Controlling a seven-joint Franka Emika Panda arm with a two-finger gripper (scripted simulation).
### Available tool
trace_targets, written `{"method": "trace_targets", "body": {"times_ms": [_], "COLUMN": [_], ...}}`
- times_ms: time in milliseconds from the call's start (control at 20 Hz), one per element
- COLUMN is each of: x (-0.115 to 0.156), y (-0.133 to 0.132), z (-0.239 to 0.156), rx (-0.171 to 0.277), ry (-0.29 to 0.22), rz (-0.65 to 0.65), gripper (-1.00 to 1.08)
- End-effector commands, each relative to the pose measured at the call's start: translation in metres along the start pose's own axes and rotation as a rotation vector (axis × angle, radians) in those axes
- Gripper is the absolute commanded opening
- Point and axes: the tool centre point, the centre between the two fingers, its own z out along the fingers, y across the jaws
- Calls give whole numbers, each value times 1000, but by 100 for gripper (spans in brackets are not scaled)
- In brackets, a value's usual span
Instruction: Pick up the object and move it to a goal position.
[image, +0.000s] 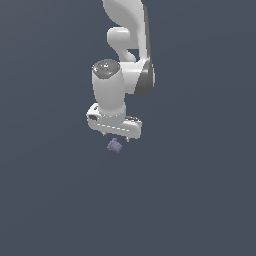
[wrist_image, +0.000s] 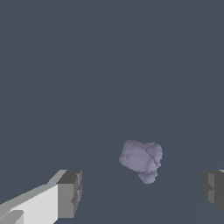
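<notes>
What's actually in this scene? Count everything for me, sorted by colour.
White and grey: 1, the robot arm with its tool, fingers spread apart
Muted purple: 1, the small lumpy object, lying free, not held
Total: 2

This is no real room but a bare simulated scene. A flat, uniform slate-grey ground (image: 50, 200) fills both views edge to edge, without texture, walls, furniture or a horizon. The white arm (image: 125, 60) has smooth, evenly shaded surfaces typical of a computer render. The only other item, a small lavender lump (image: 114, 145), has coarse faceted sides like a low-polygon model. It sits at about 6 o'clock from the arm's lower end in the exterior view.
</notes>
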Motion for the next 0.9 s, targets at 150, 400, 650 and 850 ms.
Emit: {"method": "trace_targets", "body": {"times_ms": [150, 400, 650, 850], "x": [-12, -22, -29, -32], "y": [10, 19, 25, 27], "z": [33, 57, 71, 76], "rx": [-10, -20, -28, -31], "ry": [-13, -22, -26, -27], "rz": [129, 232, 293, 313], "gripper": [100, 100, 100, 100]}}
